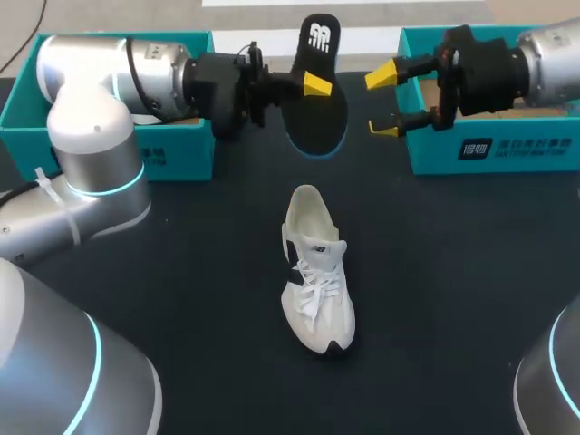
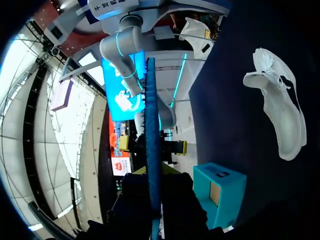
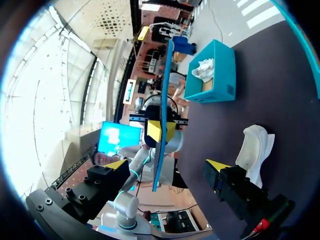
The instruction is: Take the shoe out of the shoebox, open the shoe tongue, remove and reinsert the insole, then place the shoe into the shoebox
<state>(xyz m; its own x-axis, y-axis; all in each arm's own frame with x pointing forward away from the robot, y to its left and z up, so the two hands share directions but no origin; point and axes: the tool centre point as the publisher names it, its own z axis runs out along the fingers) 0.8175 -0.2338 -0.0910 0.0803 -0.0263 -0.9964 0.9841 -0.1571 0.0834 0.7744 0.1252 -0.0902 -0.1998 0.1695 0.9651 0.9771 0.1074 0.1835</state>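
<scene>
Our left hand (image 1: 313,86) pinches the black insole (image 1: 322,122) aloft, probably offering it to our right hand (image 1: 384,101), fingers spread just beside it, while the white shoe (image 1: 314,272) lies on the surface (image 1: 453,272) below, ready for reinsertion.

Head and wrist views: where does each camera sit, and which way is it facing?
Head: above and behind, looking down on the table; left arm and right arm show, shoe in the middle.
Left wrist: looks along the left claw, shut on the insole seen edge-on.
Right wrist: looks past the open right claw at the insole's edge.
Shared: all three show insole and shoe.
</scene>
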